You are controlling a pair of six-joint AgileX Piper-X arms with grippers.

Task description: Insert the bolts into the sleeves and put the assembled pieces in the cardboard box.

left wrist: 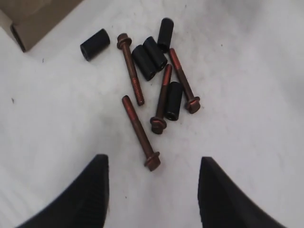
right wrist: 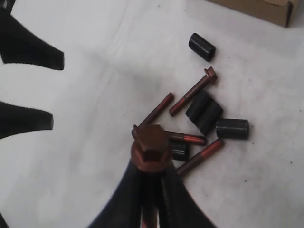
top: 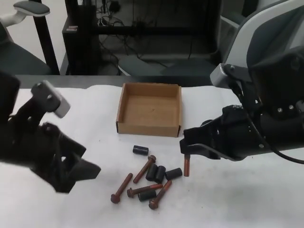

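Right claw pinches a bolt upright — left claw gapes wide, empty, near loose bolts.

My gripper is clamped on a bolt, its hex head pointing at the camera. Past it, on the white table, four loose bolts lie jumbled with black sleeves. One sleeve lies apart, nearer the cardboard box. The other arm's gripper hangs beside the pile, fingers spread.
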